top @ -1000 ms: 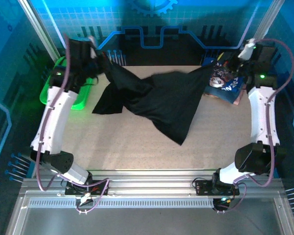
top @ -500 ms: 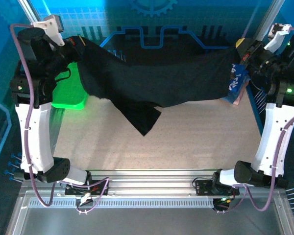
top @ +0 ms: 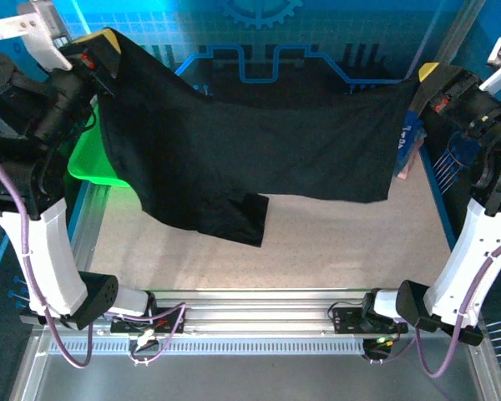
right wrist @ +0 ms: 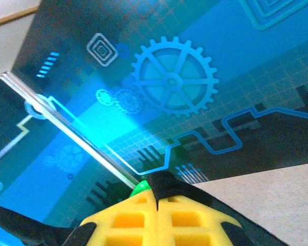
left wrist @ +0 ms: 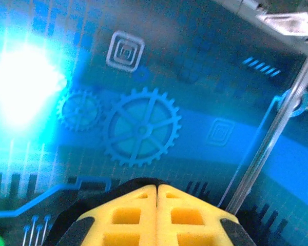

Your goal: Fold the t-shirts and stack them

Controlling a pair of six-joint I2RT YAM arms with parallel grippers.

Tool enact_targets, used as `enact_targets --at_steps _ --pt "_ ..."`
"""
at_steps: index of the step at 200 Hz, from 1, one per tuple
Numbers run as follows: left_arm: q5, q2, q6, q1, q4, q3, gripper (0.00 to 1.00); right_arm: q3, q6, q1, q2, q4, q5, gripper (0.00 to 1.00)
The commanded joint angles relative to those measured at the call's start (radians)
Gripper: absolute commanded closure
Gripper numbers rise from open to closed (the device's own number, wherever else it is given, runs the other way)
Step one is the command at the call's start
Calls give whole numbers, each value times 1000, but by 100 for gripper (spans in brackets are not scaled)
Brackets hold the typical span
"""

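Blue backdrop panels of gears and circuit lines stood behind a beige tabletop (top: 342, 242). At left, the left tool (top: 107, 40), clamped tight, pinched a corner of the black t-shirt (top: 250, 146) above a green basket (top: 88, 157). Within a second the shirt had risen from a crumpled drape into a taut hanging sheet, likely ready for laying flat. The right tool (top: 427, 73), likewise clamped, held the opposite corner beside the folded blue t-shirts (top: 406, 138). No writing was legible.

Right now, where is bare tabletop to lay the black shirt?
Bare: the near strip of table between the hanging black t-shirt and the front rail, widest at right. Crowded: green basket far left, folded blue t-shirts far right.
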Motion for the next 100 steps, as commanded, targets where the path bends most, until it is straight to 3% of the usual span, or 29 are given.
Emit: enact_targets --at_steps 1,50,100 --pt "33 7 -1 11 83 64 100 68 62 -20 -16 21 -64 100" --pt "20 55 22 11 84 95 100 72 79 -27 5 10 -69 100" --pt "27 245 64 14 144 26 100 -177 18 -6 74 85 -12 100"
